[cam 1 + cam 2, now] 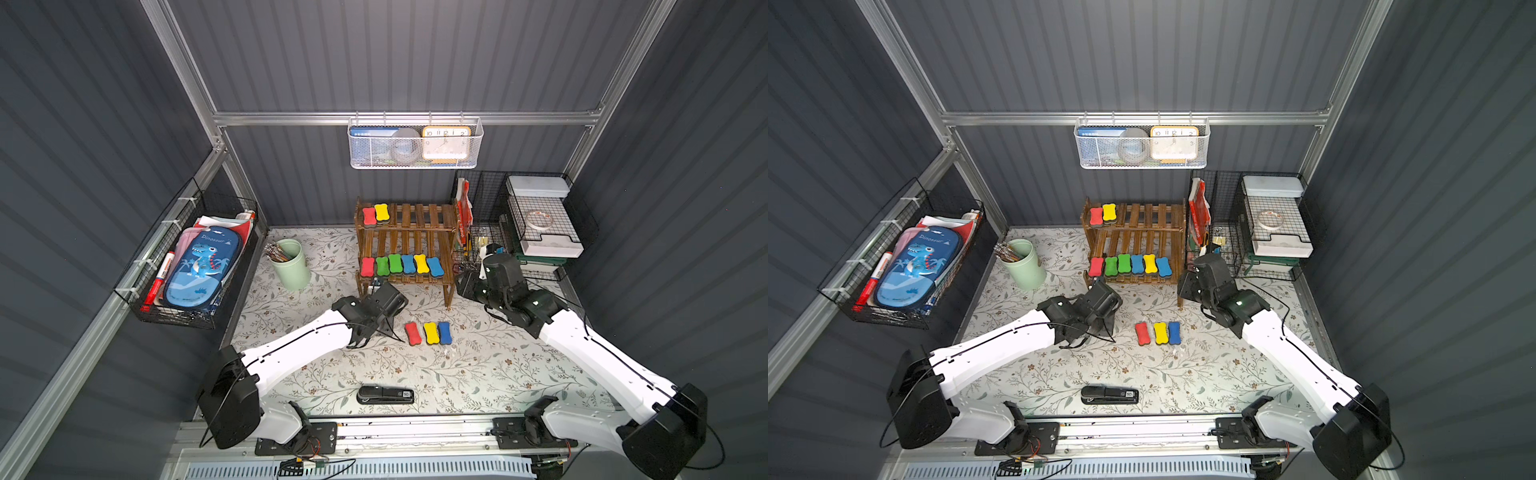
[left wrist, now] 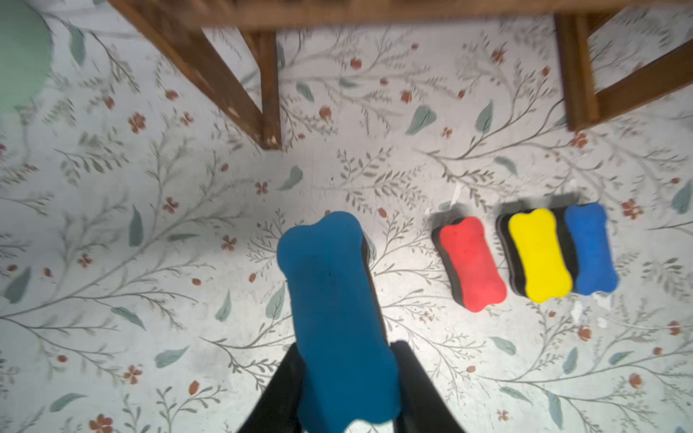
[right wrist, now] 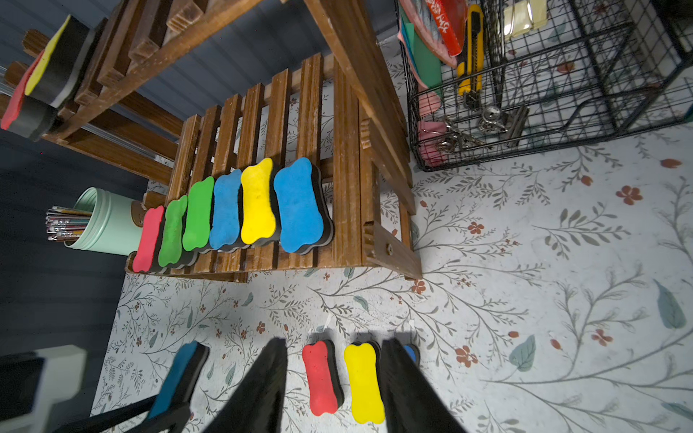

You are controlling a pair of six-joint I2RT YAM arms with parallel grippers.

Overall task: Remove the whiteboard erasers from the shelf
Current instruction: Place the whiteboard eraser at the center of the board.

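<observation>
Left wrist view first, I tell my spotter: "The dark blue eraser (image 2: 330,285) is off the shelf (image 1: 419,216). My left gripper (image 2: 347,360) pinches it by one end only, above the floral mat (image 2: 150,225). It's near the red eraser (image 2: 470,262) that heads the row of three lying there."

Spotter: "What worries you?"

Me: "Most of its length sticks out past the fingers. Foam gives, so I judge it could swivel or slip, land on edge, or nudge that red one out of line. My wrist is also close to the shelf's front leg, and a careless swing could jolt the rack."

Spotter: "And the rest?"

Me: "Six erasers (image 3: 225,210) lie overlapped on the lower tier, and a red and yellow pair (image 1: 369,216) sits at one end of the top tier. My right gripper (image 3: 336,348) hangs parted and empty near the shelf's other front leg, next to the wire-grid organizer (image 3: 562,75). Pulling one overlapped block may drag its neighbour off."
</observation>
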